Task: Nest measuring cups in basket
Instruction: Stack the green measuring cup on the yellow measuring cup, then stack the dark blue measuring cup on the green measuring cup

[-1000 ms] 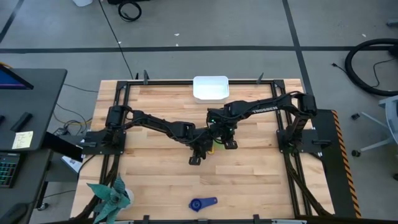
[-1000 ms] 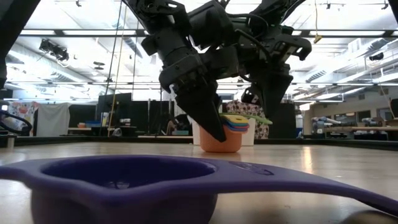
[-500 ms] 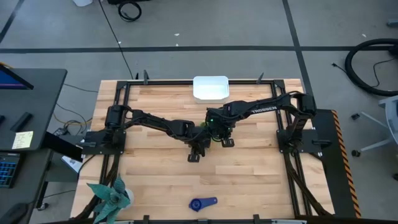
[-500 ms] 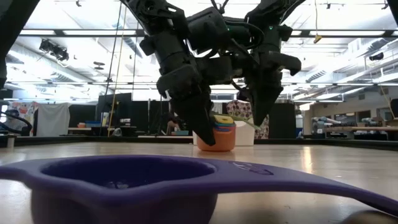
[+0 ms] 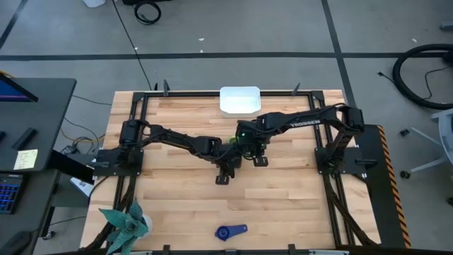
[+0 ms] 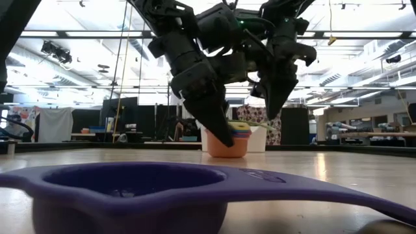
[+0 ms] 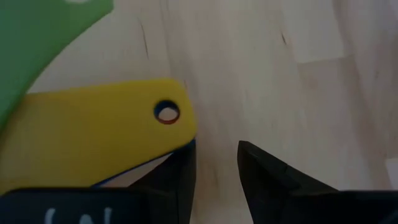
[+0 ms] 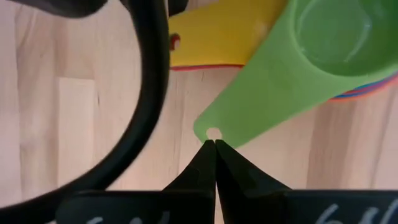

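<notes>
A stack of nested measuring cups (image 6: 229, 148) stands mid-table, orange at the bottom and the green cup (image 8: 323, 37) on top. The arms mostly hide it in the high view. My left gripper (image 7: 216, 171) is open and low on the stack's near side. One finger is beside the yellow handle (image 7: 93, 137), with a blue handle edge under it. My right gripper (image 8: 215, 149) is shut, its tips at the end of the green handle (image 8: 214, 132). A dark blue cup (image 5: 231, 231) sits bowl-up near the near edge. The white basket (image 5: 240, 100) rests at the far edge. My left gripper has one finger (image 7: 177, 177) right against the free end of the stacked yellow and blue handles (image 7: 180, 146); I cannot tell whether it touches them. My right gripper's shut fingertips (image 8: 211, 152) point at the green handle's holed end; whether they touch it I cannot tell.
A teal spiky plant (image 5: 127, 225) stands at the near left corner. The dark blue cup (image 6: 130, 188) fills the low view's foreground. A black cable (image 8: 146, 93) loops through the right wrist view. Bare wood lies between the stack and the basket.
My right gripper has moved a little toward the far edge, closer to the stack and over the green handle. My left gripper has edged slightly toward the far edge, staying low against the stack's near side. The dark blue cup has not moved.
</notes>
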`<state>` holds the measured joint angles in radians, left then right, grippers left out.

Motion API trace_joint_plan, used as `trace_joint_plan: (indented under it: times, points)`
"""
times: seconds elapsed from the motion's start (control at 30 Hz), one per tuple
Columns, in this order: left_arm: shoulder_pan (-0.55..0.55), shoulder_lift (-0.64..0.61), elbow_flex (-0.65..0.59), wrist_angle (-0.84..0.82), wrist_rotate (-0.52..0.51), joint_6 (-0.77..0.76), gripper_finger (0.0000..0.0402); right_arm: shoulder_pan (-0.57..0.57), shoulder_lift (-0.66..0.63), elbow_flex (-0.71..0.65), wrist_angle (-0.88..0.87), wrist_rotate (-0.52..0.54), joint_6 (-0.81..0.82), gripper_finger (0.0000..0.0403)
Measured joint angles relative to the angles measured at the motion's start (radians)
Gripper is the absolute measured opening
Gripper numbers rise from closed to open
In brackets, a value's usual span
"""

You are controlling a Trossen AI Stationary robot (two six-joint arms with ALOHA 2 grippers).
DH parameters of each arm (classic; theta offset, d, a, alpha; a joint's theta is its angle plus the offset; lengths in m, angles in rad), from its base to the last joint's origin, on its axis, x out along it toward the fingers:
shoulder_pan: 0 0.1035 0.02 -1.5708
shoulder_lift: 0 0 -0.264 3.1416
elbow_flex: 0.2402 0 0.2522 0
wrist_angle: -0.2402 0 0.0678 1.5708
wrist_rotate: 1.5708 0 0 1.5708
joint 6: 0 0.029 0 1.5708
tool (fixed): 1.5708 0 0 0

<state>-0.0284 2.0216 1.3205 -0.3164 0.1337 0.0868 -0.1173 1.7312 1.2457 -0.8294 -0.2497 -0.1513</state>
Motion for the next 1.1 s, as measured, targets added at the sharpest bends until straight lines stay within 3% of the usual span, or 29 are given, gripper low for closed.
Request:
trace_joint_plan:
  times: [0.23,0.57,0.7,0.93,1.1]
  points:
    - [0.0,0.003,-0.002,0.007,0.001,-0.002,0.0123,-0.012,-0.016,0.0,0.012,0.146,-0.011,0.0005]
    - [0.0,0.004,-0.003,-0.153,0.001,-0.054,0.0123,-0.069,-0.014,-0.079,0.128,0.144,-0.028,0.0005]
    - [0.0,0.004,-0.003,-0.17,0.002,-0.054,0.0123,-0.074,-0.013,-0.092,0.132,0.088,-0.027,0.0005]
    - [-0.001,0.005,-0.005,-0.174,-0.001,-0.048,0.0123,-0.056,-0.014,-0.102,0.241,-0.121,0.022,0.0005]
    - [-0.001,0.005,-0.005,-0.178,0.004,-0.041,0.0123,-0.046,-0.014,-0.102,0.226,-0.09,0.03,0.0005]
